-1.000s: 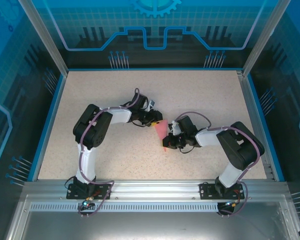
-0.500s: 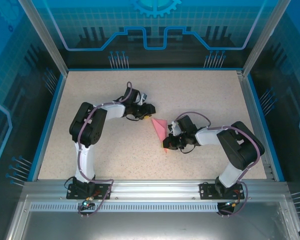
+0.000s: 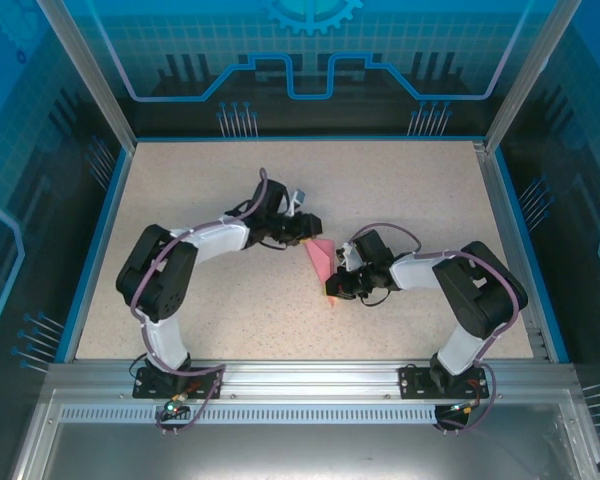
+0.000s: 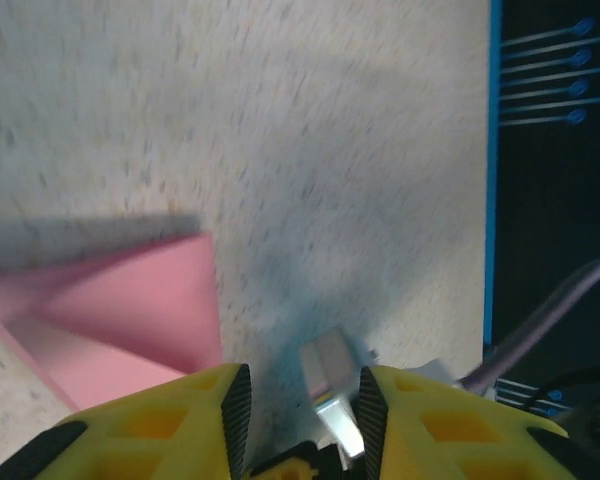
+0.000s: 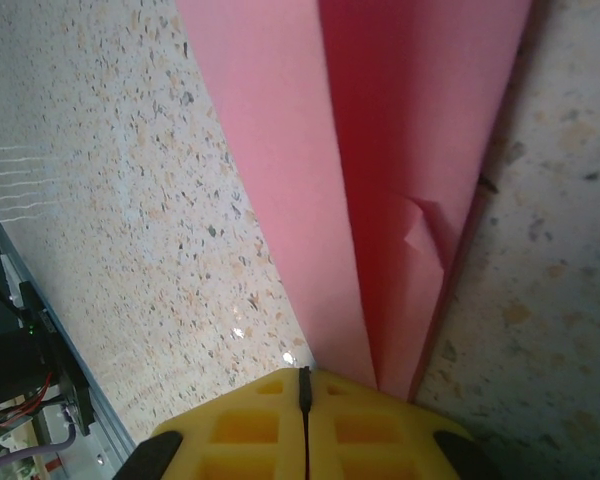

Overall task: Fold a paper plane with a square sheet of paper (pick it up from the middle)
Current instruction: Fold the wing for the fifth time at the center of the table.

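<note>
The paper plane (image 3: 322, 262) is a narrow pink-red folded dart lying on the speckled table, wide end toward the back. My right gripper (image 3: 336, 286) is at its narrow near end. In the right wrist view the yellow fingers (image 5: 250, 420) are shut pad to pad, and the folded paper (image 5: 380, 150) runs out from under their tips with a centre crease and a small dog-ear. My left gripper (image 3: 307, 231) is by the plane's wide end. Its jaws (image 4: 300, 390) stand apart with no paper between them, and the pink paper (image 4: 120, 310) lies to their left.
The table (image 3: 230, 180) is bordered by a blue rim (image 3: 100, 230) and metal posts. A silvery part (image 4: 330, 385) shows between the left fingers. The right arm's cable loop (image 3: 385, 230) arches to the right of the plane.
The left gripper pulled back from the plane's wide end, then came close again, and its elbow dropped to the left. The plane's wide end now lies flatter. The right gripper stayed put.
</note>
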{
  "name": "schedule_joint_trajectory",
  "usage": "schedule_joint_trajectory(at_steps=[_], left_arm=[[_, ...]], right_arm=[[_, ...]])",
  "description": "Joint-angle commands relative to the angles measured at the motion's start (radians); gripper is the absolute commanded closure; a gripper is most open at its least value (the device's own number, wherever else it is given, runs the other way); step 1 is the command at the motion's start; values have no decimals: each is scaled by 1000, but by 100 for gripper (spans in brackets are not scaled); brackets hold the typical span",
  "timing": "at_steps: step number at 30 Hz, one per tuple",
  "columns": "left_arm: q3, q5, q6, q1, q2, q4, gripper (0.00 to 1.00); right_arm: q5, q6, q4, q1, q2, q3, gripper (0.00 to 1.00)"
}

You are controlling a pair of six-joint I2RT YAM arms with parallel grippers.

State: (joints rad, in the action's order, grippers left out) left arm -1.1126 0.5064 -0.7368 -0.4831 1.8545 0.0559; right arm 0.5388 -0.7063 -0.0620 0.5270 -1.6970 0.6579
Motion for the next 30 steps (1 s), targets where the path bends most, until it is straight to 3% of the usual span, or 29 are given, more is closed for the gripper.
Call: schedule_joint_trajectory(at_steps=[1, 7, 18, 30], left_arm=[[25, 24, -79, -30, 61, 59, 64], [68, 49, -127, -46, 113, 149, 63], [8, -133, -30, -4, 171, -33, 63], [-19, -74, -8, 66, 241, -19, 64]], right_arm=[[-31, -8, 53, -3, -55, -14, 94], [-39, -14, 49, -2, -51, -26, 94], [-24, 10, 84, -2, -10, -43, 94], [1, 32, 120, -2, 25, -31, 92]])
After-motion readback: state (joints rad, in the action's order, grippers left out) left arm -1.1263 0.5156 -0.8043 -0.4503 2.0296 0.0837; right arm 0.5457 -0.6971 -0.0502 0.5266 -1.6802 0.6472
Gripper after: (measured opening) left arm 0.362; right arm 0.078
